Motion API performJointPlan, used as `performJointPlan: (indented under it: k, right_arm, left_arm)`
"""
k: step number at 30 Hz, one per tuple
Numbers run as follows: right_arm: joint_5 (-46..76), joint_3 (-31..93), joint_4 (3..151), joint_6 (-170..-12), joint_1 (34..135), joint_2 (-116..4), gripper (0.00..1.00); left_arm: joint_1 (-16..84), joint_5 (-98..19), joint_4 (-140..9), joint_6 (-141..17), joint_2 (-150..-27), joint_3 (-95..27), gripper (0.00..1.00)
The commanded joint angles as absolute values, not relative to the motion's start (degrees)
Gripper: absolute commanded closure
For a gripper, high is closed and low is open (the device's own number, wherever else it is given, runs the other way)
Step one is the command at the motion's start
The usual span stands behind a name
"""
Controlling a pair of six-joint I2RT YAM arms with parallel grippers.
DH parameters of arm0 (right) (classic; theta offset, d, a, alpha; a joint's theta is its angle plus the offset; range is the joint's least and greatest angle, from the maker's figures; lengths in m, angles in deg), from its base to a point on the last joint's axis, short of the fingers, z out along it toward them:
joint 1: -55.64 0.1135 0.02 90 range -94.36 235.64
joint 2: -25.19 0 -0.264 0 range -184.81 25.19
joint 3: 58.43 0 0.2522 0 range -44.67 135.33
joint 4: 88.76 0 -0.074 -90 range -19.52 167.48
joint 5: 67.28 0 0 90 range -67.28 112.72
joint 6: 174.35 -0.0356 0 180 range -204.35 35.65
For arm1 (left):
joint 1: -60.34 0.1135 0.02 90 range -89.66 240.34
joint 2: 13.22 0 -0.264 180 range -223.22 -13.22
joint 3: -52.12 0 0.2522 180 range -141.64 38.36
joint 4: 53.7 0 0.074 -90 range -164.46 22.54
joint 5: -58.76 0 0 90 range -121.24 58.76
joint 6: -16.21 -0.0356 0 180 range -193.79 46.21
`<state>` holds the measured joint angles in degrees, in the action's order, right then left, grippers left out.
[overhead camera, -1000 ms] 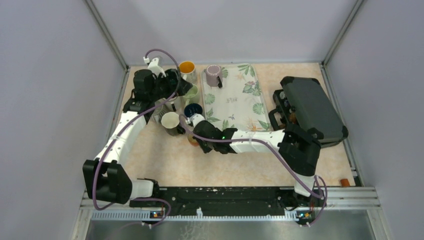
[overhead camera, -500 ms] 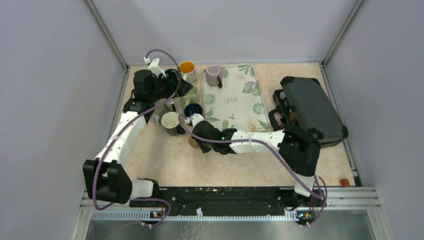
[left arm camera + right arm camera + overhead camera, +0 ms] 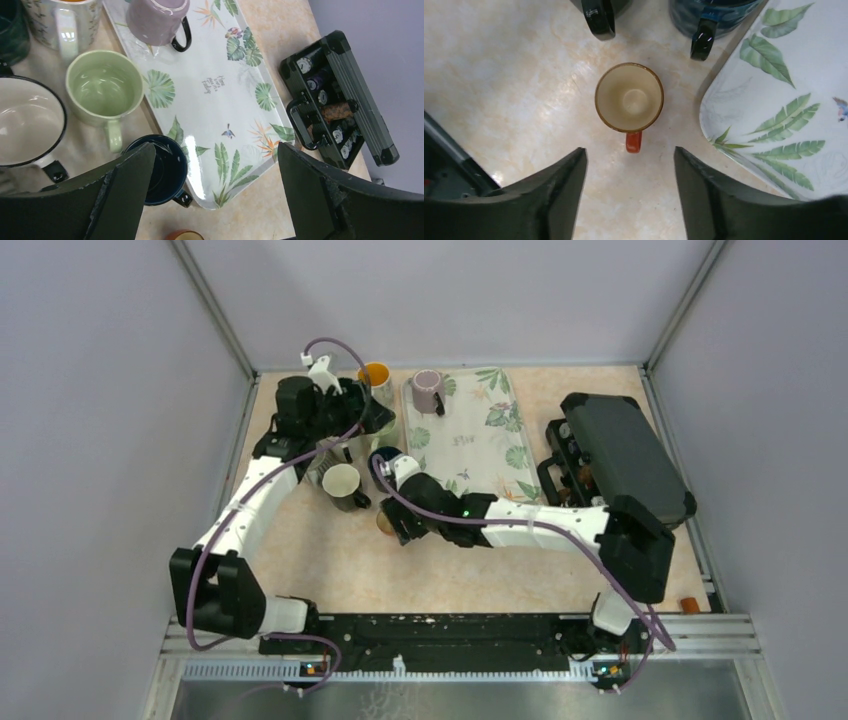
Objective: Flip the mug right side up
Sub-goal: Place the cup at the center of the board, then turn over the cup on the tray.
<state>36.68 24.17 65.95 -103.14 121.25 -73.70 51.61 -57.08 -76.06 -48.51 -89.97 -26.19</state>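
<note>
Standing upright on the table [image 3: 499, 65], mouth up, the small mug [image 3: 629, 97] with tan inside and orange handle is seen under the right gripper [image 3: 629, 152]. The right claw is parted to a medium gap. Nothing is held in it, and the mug is not touched by either finger [image 3: 559, 195]. The mug's handle is turned toward the gap between the fingers. In the top view the mug is mostly hidden by the right gripper [image 3: 395, 522]; only a sliver of it [image 3: 383, 529] is made out. It is placed just left of the near-left corner of the leaf-print tray [image 3: 480, 455], and just near of the dark blue mug [image 3: 711, 12].

The left gripper [image 3: 215, 147] is held over the mug cluster at the far left, and its claw is spread wide with nothing gripped. Below it the green mug [image 3: 104, 92] is shown mouth up, and the dark blue mug [image 3: 167, 172] is touching the tray's left edge [image 3: 220, 100]. A white mug with a black rim [image 3: 25, 122] is seen left of the green one. A lilac mug with a black handle [image 3: 157, 20] is set on the far-left corner of the tray. Whether it is inverted cannot be told.

A black case [image 3: 620, 460] is laid open on the table, right of the tray, with round items racked inside.
</note>
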Motion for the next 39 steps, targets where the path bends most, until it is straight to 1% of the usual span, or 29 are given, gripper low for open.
performJointPlan:
  k: [1,4,5,6,12,16,20,24,30,39]
  right_arm:
    - [38.6,22.8,65.8,-104.0,120.1,-65.5,0.29]
    - [36.2,20.6,65.8,-105.9,116.5,-62.0,0.13]
    - [35.3,19.8,65.7,-106.6,114.9,-61.1,0.04]
    - [34.4,19.1,65.6,-107.5,113.3,-60.1,0.02]
    - [29.8,16.2,63.8,-113.2,102.3,-56.1,0.01]
    - [34.8,16.0,61.1,-117.1,97.3,-54.5,0.01]
    - [39.7,14.9,59.8,-117.9,94.9,-53.2,0.01]
    - [39.7,12.8,59.5,-118.7,91.8,-51.1,0.01]
    - [35.0,12.4,57.7,-117.7,87.4,-47.1,0.01]
    - [31.0,9.2,60.4,-114.3,86.8,-38.5,0.01]
  left_arm:
    - [48.1,-55.9,-76.8,-50.7,-92.4,-32.6,0.01]
    - [45.7,-53.8,-77.8,-51.7,-95.1,-36.3,0.01]
    - [44.4,-52.9,-78.2,-52.2,-96.2,-37.6,0.01]
    - [43.4,-52.1,-78.7,-52.8,-97.5,-39.0,0.01]
    - [37.4,-45.1,-81.2,-54.5,-107.2,-48.4,0.01]
    - [34.5,-37.4,-83.0,-52.7,-113.8,-54.2,0.01]
    - [31.4,-26.9,-85.3,-50.2,-120.2,-60.2,0.02]
    - [30.7,-20.3,-86.9,-43.4,-125.8,-63.8,0.02]
    - [28.3,-10.1,-87.6,-41.0,-134.4,-71.1,0.02]
    - [27.9,-0.2,-90.0,-37.1,-145.6,-82.8,0.02]
